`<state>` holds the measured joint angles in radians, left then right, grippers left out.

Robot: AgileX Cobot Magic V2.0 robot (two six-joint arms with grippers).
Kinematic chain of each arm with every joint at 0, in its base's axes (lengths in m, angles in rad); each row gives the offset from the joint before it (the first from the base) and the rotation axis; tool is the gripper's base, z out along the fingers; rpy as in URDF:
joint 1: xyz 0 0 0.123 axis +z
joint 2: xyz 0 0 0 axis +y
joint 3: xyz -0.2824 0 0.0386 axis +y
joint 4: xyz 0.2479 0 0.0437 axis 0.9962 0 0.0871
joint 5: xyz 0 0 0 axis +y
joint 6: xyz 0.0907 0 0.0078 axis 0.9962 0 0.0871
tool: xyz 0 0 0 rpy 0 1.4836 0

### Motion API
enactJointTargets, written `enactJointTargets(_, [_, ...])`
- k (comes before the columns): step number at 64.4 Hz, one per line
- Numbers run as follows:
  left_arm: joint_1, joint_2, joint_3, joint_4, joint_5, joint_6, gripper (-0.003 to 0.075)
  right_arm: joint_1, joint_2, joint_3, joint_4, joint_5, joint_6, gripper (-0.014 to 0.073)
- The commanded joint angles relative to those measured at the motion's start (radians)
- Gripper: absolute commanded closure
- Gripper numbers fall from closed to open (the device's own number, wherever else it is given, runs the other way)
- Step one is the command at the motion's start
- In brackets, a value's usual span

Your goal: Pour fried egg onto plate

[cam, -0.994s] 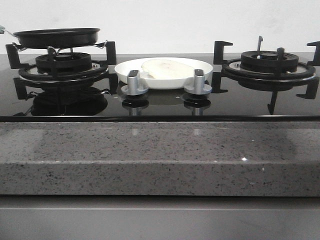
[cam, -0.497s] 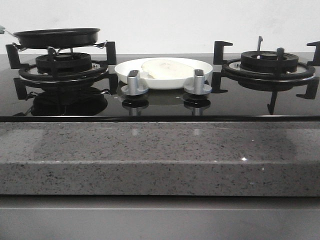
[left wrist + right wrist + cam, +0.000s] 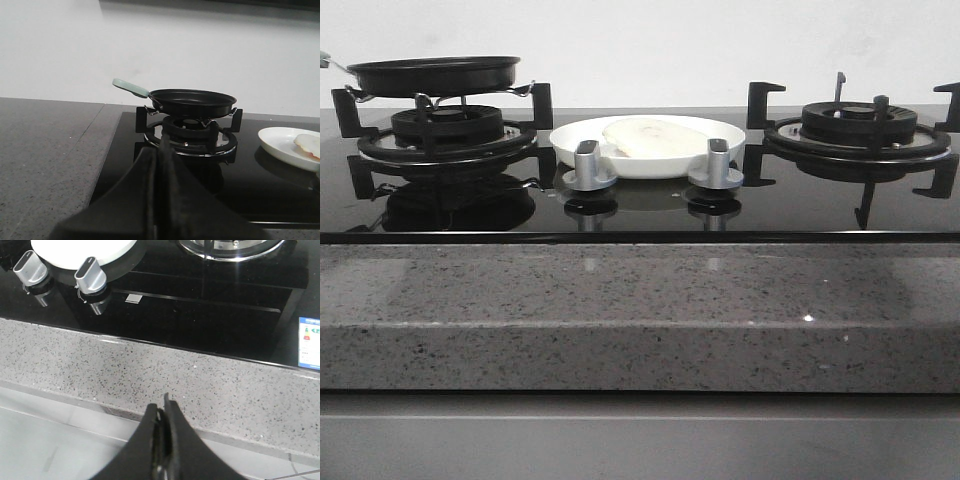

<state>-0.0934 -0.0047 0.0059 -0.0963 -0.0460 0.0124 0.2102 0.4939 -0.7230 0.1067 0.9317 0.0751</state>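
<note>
The fried egg (image 3: 648,138) lies pale side up on the white plate (image 3: 705,161), which sits between the two burners behind the knobs. The plate (image 3: 280,142) and an edge of the egg (image 3: 309,144) also show in the left wrist view, and the plate's rim (image 3: 80,250) in the right wrist view. The black frying pan (image 3: 435,74) rests empty on the left burner; its pale green handle (image 3: 130,88) points away to the left. My left gripper (image 3: 161,150) is shut and empty, well short of the pan. My right gripper (image 3: 164,407) is shut and empty over the counter's front edge.
Two silver knobs (image 3: 588,165) (image 3: 716,163) stand in front of the plate. The right burner (image 3: 858,130) with its black grate is bare. The speckled grey countertop (image 3: 640,310) runs along the front of the glass hob.
</note>
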Motion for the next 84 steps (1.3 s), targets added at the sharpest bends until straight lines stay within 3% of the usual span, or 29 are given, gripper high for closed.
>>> enactJointTargets(1, [0.001,-0.019,0.006,-0.007,-0.086,-0.007,0.0739,-0.003,0.004,-0.026,-0.006,-0.059,-0.009,0.0660])
enactJointTargets(17, [0.001,-0.019,0.006,-0.007,-0.086,-0.007,0.0739,-0.006,-0.044,0.012,-0.071,-0.115,-0.009,0.0660])
enactJointTargets(29, [0.001,-0.019,0.006,-0.007,-0.086,-0.007,0.0739,-0.012,-0.171,0.203,-0.181,-0.414,-0.009,0.0660])
enactJointTargets(43, [0.001,-0.019,0.006,-0.007,-0.086,-0.007,0.0739,-0.098,-0.363,0.493,-0.198,-0.745,-0.009,0.0660])
enactJointTargets(61, [0.001,-0.019,0.006,-0.007,-0.086,-0.007,0.0739,-0.194,-0.490,0.736,-0.198,-1.010,-0.009,0.0660])
enactJointTargets(84, [0.001,-0.017,0.006,-0.007,-0.086,-0.007,0.0739,-0.195,-0.523,0.745,-0.198,-0.981,-0.009,0.0660])
